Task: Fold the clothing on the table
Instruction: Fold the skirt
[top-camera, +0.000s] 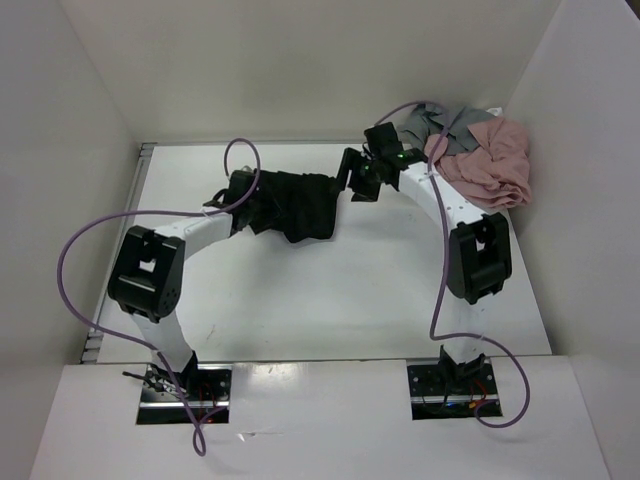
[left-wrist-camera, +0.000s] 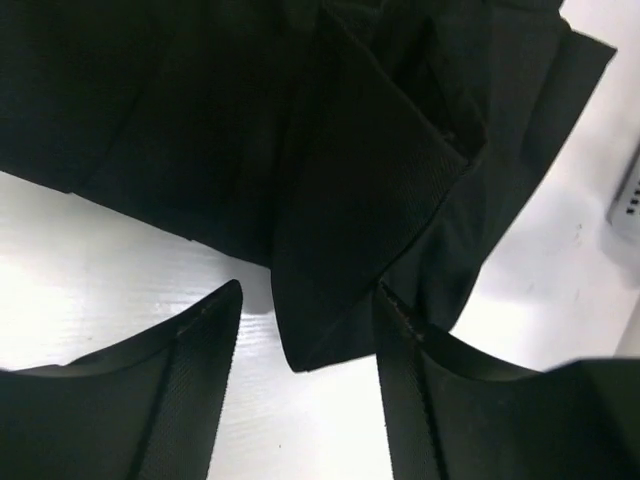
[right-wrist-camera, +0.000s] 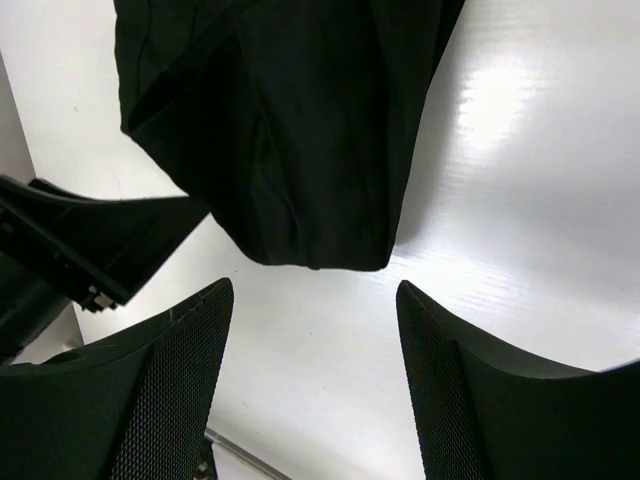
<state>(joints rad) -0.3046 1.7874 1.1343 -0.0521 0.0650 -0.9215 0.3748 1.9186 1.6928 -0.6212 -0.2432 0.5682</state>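
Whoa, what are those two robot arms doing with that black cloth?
Two robot arms reach for a rumpled black pleated fabric garment lying on the white flat table, one at each end. The left tool is open with a corner flap of it between its fingers. The right tool is open too, just short of the edge. Neither grips it yet. A pink garment and a grey garment lie heaped in the far right corner.

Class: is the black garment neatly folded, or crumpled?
Crumpled: the black garment lies in an uneven heap on the table, pleats overlapping loosely.
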